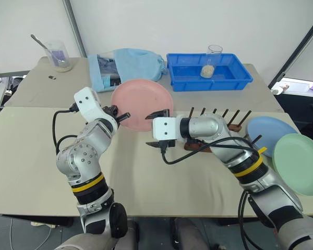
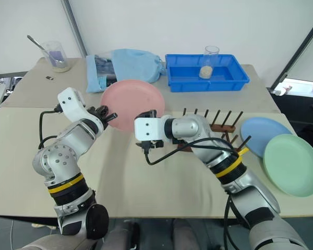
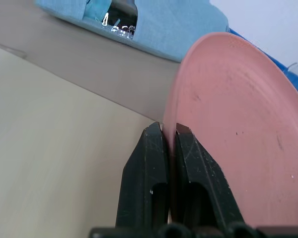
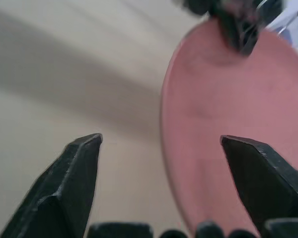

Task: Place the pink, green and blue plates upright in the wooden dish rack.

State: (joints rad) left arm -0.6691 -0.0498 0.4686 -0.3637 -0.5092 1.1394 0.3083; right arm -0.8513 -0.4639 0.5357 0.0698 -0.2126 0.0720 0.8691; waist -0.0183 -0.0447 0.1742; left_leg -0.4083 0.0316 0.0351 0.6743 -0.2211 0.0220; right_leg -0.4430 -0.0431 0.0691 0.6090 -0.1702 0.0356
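My left gripper [image 1: 122, 117] is shut on the left rim of the pink plate [image 1: 143, 101], which it holds tilted above the table. The left wrist view has both fingers [image 3: 154, 163] pinching that rim. My right gripper [image 1: 156, 128] stands open at the plate's lower right edge; the rim [image 4: 169, 163] runs between its jaws without touching them. The wooden dish rack [image 1: 235, 119] stands just right of the plate, partly hidden by my right arm. The blue plate [image 1: 268, 133] stands tilted at the right, with the green plate [image 1: 301, 164] overlapping it.
A blue tray [image 1: 188, 78] holding a glass cup [image 1: 211, 62] sits at the back. A light blue cloth bag [image 1: 130, 65] lies left of it, and a beaker with a spoon [image 1: 60, 56] stands at the far back left. The green plate reaches the table's right edge.
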